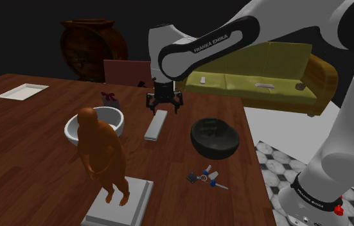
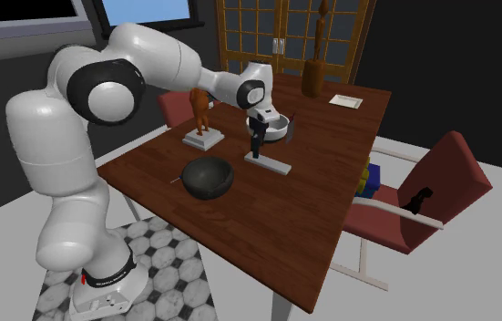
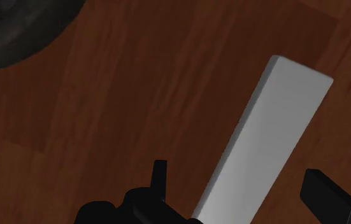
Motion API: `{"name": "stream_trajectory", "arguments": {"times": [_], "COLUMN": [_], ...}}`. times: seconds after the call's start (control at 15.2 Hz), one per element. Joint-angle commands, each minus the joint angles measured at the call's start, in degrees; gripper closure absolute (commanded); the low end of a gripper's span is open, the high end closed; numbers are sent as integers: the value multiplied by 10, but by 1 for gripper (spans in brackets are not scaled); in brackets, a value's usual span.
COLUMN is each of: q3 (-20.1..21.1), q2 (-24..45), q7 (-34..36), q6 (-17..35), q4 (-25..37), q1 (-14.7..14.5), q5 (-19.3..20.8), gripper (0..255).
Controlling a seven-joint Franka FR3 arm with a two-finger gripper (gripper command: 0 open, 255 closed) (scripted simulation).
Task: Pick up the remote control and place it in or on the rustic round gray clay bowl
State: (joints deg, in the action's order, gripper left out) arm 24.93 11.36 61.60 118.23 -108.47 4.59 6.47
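Now, gripper [image 1: 164,103]: poised low, fingers [image 3: 160,178] spread to straddle before closing.
Remote control [image 3: 276,127]: flat on table [image 1: 34,135], between fingers, untouched.
Dark round bowl [image 1: 214,137]: aside, well clear of fingers, awaiting delivery.

Dark band on the arm's forearm [image 1: 209,42]: "FRANKA EMIKA" in white capitals, read in the shoulder view.
Dark ring at the arm's base [image 1: 315,194]: white capitals, apparently the same two words, too small to be sure.
Base ring in the second exterior view [image 2: 103,281]: a line of white lettering, not readable.
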Motion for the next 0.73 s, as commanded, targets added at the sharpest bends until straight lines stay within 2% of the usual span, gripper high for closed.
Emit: {"name": "stream_trajectory", "arguments": {"times": [0.0, 0.2, 0.66], "q3": [-7, -21, -28], "q2": [50, 118, 141], "q7": [39, 84, 92], "q6": [4, -1, 43], "q4": [40, 107, 84], "q1": [-9, -28, -31], "q5": [22, 45, 57], "gripper": [0, 0, 0]}}
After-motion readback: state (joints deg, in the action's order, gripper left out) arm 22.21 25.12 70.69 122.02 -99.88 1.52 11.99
